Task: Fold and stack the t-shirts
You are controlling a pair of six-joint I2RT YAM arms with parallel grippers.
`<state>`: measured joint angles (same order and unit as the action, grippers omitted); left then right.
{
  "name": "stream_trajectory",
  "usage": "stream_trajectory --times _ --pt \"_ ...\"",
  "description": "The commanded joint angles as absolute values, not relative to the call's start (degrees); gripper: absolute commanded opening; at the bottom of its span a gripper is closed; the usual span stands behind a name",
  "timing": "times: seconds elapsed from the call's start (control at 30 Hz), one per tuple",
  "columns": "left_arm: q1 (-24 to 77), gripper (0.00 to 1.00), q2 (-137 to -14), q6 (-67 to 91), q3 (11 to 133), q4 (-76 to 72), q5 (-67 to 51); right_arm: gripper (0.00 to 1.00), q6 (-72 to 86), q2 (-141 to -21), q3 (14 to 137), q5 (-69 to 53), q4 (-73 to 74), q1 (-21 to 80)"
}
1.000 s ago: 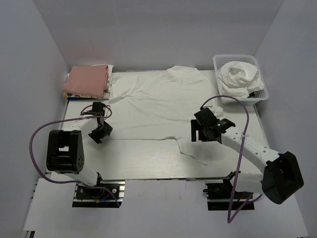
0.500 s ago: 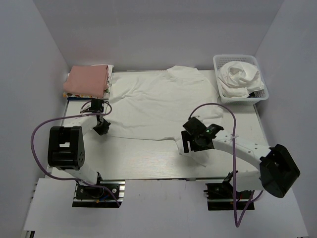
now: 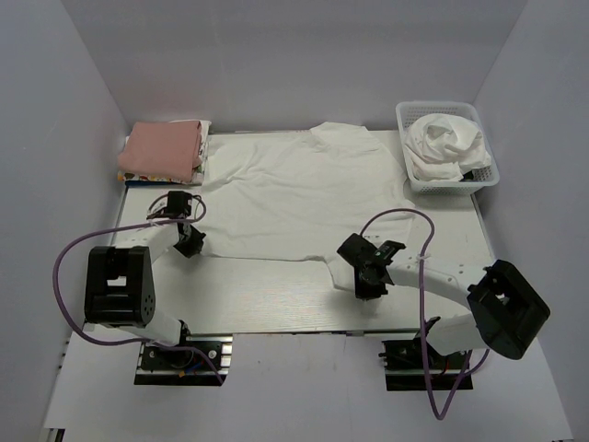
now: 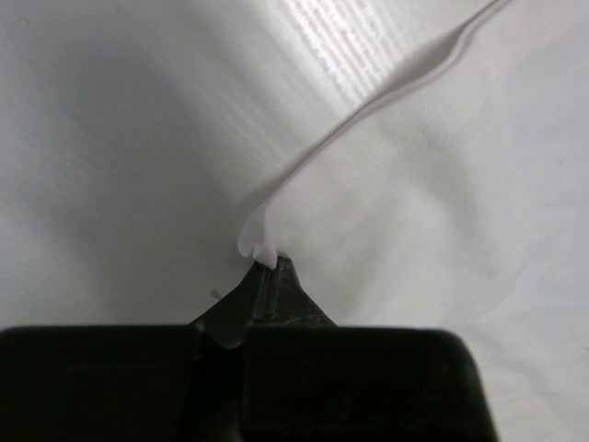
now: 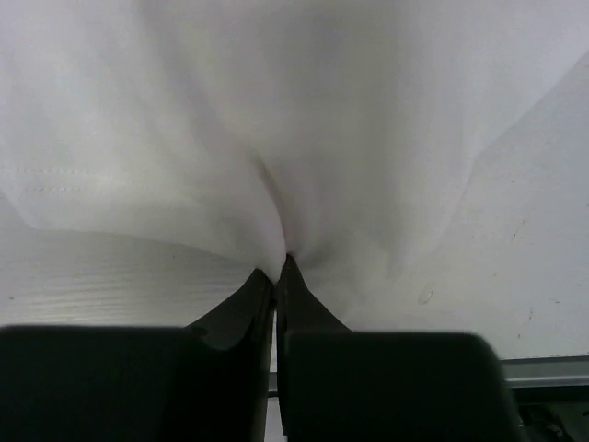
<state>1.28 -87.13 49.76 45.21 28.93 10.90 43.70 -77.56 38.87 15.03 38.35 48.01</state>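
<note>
A white t-shirt (image 3: 294, 193) lies spread flat across the table, collar toward the right. My left gripper (image 3: 192, 247) is shut on the shirt's near-left hem corner (image 4: 260, 247), its fingertips (image 4: 272, 276) pinching the white edge. Over at the near right my right gripper (image 3: 366, 287) is shut on the shirt's near-right part, where the cloth (image 5: 294, 166) bunches into a pucker between the closed fingertips (image 5: 278, 276). More white t-shirts (image 3: 446, 143) lie crumpled in the basket at the back right.
A white lattice basket (image 3: 490, 175) stands at the back right. A folded pink cloth stack (image 3: 164, 150) sits at the back left on a patterned piece. Grey walls enclose the table on three sides. Purple cables loop from both arms.
Both grippers went from open to shut on the shirt's near edge. The right arm moved left and toward the near edge onto the shirt's right flap; the left gripper shifted slightly toward the hem corner.
</note>
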Motion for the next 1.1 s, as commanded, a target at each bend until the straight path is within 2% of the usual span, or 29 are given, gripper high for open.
stream_trajectory --times 0.0,0.27,0.37,0.7,0.77,1.07 --pt "1.93 0.00 -85.97 51.50 42.45 40.05 11.23 0.00 49.11 -79.02 37.87 12.57 47.60 48.95" --pt "2.46 0.00 -73.40 52.65 38.24 49.83 10.55 0.00 57.30 -66.20 42.63 6.77 66.50 49.74" --pt "2.46 0.00 -69.44 53.17 37.62 51.50 9.15 0.00 58.63 -63.20 43.68 6.94 69.43 50.63" --pt "2.46 0.00 -70.92 52.04 43.76 47.73 4.66 0.00 50.72 -67.93 50.36 13.44 59.51 49.13" --pt "2.46 0.00 -72.24 52.03 44.99 47.11 3.96 0.00 48.71 -68.81 52.80 17.38 57.76 47.56" --pt "1.41 0.00 -80.32 51.33 55.98 47.11 5.88 0.00 36.75 -76.81 61.52 21.26 49.14 36.23"
